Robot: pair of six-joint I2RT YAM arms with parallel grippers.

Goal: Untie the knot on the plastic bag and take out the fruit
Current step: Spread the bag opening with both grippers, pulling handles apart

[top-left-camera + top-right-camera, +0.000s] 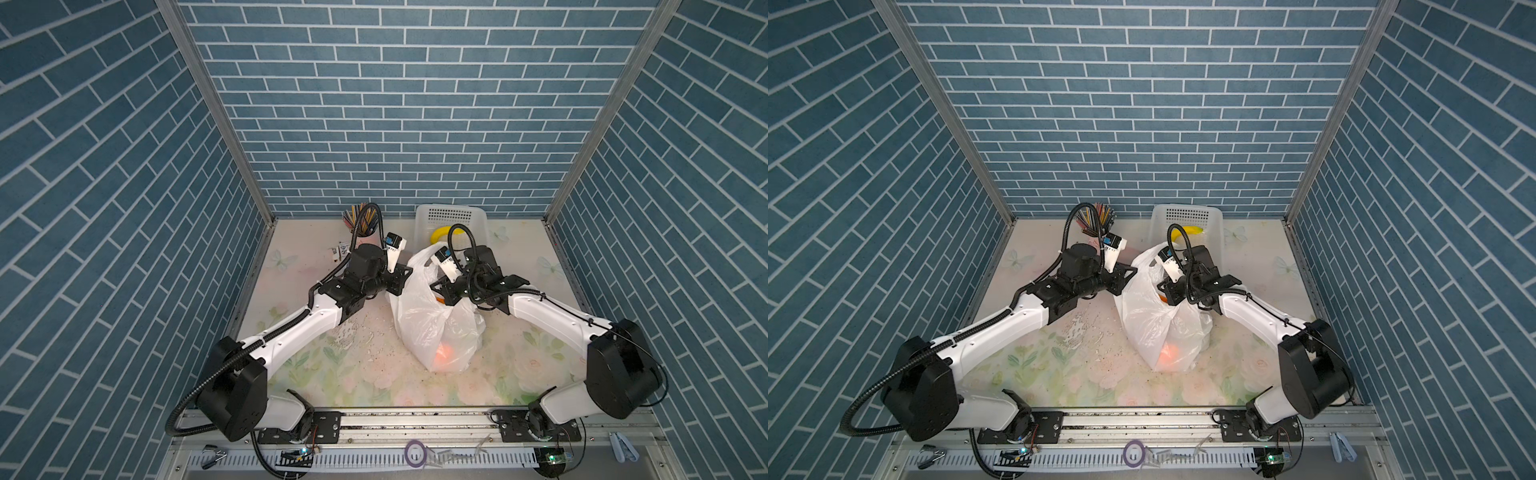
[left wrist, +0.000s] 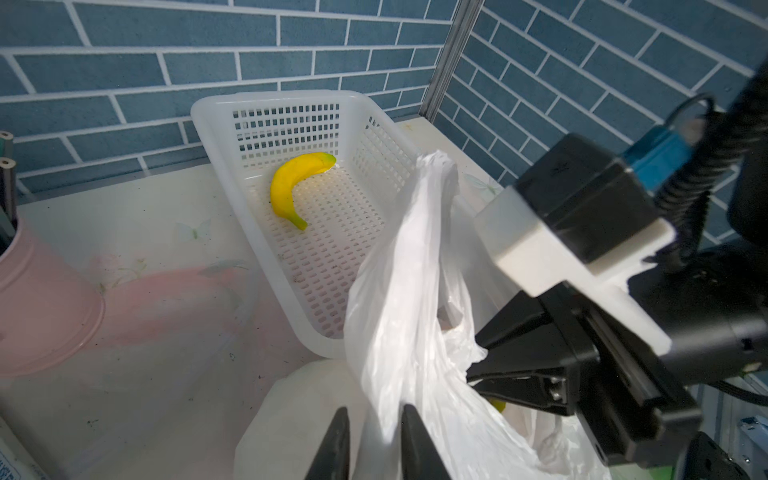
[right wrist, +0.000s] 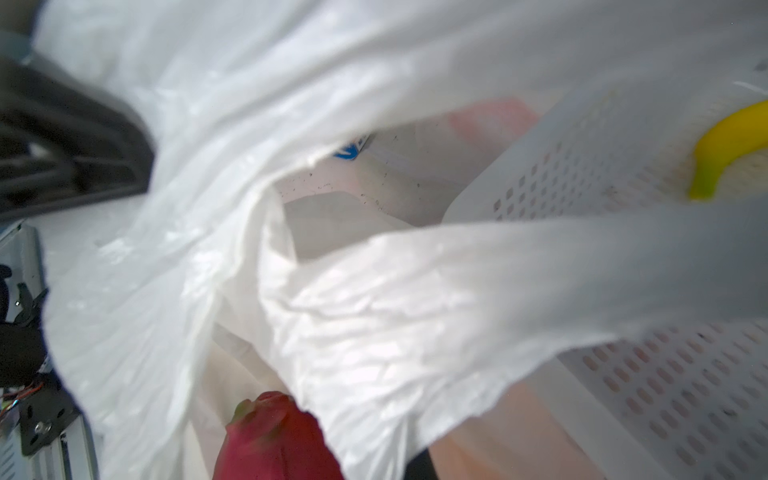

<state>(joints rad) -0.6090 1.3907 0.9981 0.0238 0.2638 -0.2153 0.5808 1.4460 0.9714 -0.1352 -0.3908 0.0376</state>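
Now, bag point(image 1: 432, 328): upright crinkled heap in the middle of the table point(image 1: 332, 374), mouth gaping upward, just in front of the basket point(image 1: 451, 214).
Knot: none visible as tied; handle strip point(image 2: 428, 199) standing loose above the mouth, so untying judged done.
Fruit: dragon fruit point(image 3: 270, 440) low inside the mouth; orange point(image 1: 444, 353) glowing through the film near the bottom; the rest hidden.
Step in hand: most likely fixing the mouth open for a reach inside.
Doing it well: hold the rim film high and steady on the right side, without tugging hard enough to tip the heap or tear the thin plastic; draw the left fingers back along the strip to let loose film slide out of the gap rather than drag the mouth shut; go for the dragon fruit first, from above, with no film caught between fingers and fruit.
Right hand point(image 2: 476, 361): jaws together at the bag's rim, apparently clamped on a fold of film; dragon fruit just below and inside, not touched as far as visible.
Left hand point(image 2: 374, 415): fingers apart, film lying slack in the gap, at the bag's left edge; fruit farther off, down past the rim.
Basket contents: only a banana point(image 2: 291, 187), well apart from both hands.
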